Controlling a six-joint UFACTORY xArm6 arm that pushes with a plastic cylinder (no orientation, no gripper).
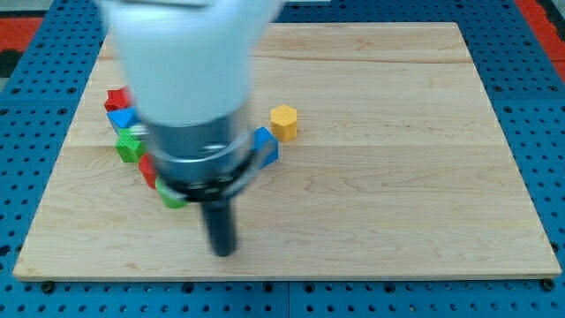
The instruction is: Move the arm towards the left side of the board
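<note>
My arm comes down from the view's top as a large white and grey blur, ending in a dark rod. My tip (222, 250) rests on the wooden board (397, 177) in its lower left-centre part. Just above-left of the tip sits a green block (173, 198), partly hidden by the arm. A red block (146, 170) and another green block (130, 146) lie further up-left, with a blue block (121, 118) and a red block (116, 97) above them. A blue block (266, 146) peeks out on the arm's right. A yellow hexagonal block (284, 121) stands right next to it, up-right of it.
The board lies on a blue perforated table (26, 132). The arm's body hides part of the block cluster and the board's upper left-centre.
</note>
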